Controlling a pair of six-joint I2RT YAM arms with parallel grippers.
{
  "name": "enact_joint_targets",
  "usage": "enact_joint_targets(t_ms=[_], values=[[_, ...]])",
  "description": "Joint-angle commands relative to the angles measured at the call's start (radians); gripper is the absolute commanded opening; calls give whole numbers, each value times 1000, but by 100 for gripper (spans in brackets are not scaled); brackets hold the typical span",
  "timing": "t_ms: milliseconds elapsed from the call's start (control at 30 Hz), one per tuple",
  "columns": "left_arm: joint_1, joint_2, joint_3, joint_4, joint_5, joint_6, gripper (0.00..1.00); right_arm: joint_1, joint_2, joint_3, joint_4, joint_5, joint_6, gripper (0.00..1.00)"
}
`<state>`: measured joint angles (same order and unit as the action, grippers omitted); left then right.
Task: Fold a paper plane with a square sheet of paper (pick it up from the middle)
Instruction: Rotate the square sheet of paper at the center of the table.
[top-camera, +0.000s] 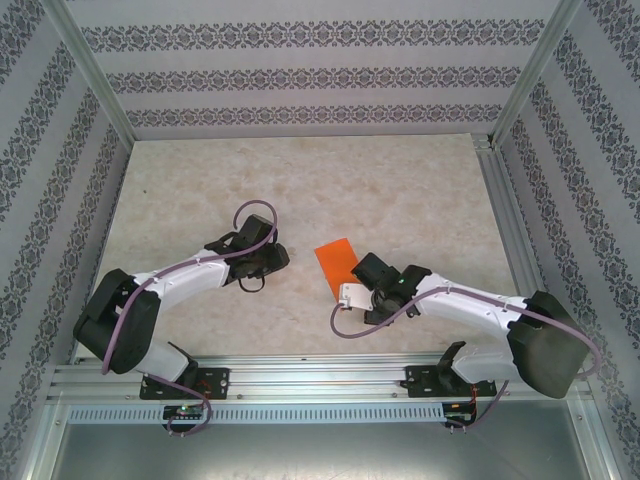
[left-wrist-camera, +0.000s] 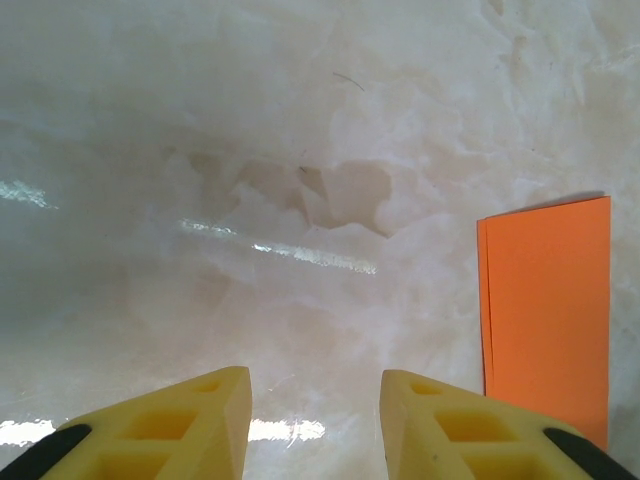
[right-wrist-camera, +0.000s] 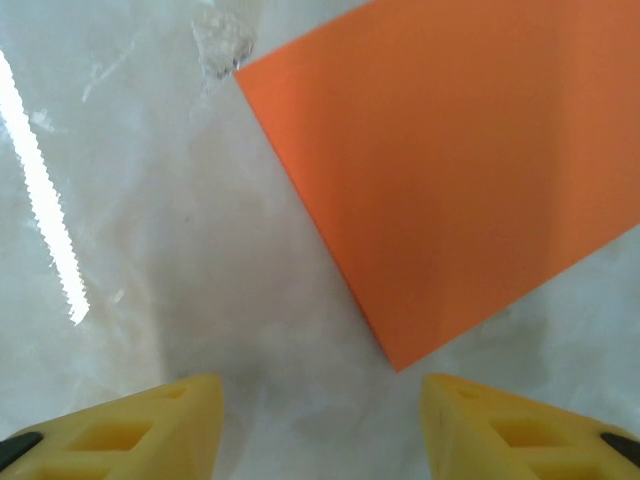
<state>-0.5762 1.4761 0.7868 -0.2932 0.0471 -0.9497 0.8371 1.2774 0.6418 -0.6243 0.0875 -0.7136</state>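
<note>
On the table (top-camera: 300, 190), the half-folded paper (top-camera: 336, 262) lies between left tool (left-wrist-camera: 315, 385) and right tool (right-wrist-camera: 320, 395), both parted and empty, likely awaiting corner folds.

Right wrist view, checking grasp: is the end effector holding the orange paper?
No, the orange paper lies on the table beyond the right end effector, whose jaws are empty.

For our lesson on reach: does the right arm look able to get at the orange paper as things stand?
Probably yes. The right gripper, jaws open, is just short of the orange paper, which lies flat on the table with nothing between them.
</note>
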Motion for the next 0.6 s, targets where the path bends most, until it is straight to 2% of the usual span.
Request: enact_joint_targets(t_ms=[0, 233, 367, 567], values=[[11, -11, -20, 61, 18, 19, 40, 17, -13, -34, 166, -12, -128, 56], [13, 22, -24, 95, 51, 22, 40, 27, 45, -52, 254, 66, -190, 56], [14, 24, -30, 107, 58, 19, 40, 36, 48, -39, 205, 34, -184, 56], [14, 28, -37, 118, 61, 12, 40, 48, 51, -61, 233, 53, -190, 57]])
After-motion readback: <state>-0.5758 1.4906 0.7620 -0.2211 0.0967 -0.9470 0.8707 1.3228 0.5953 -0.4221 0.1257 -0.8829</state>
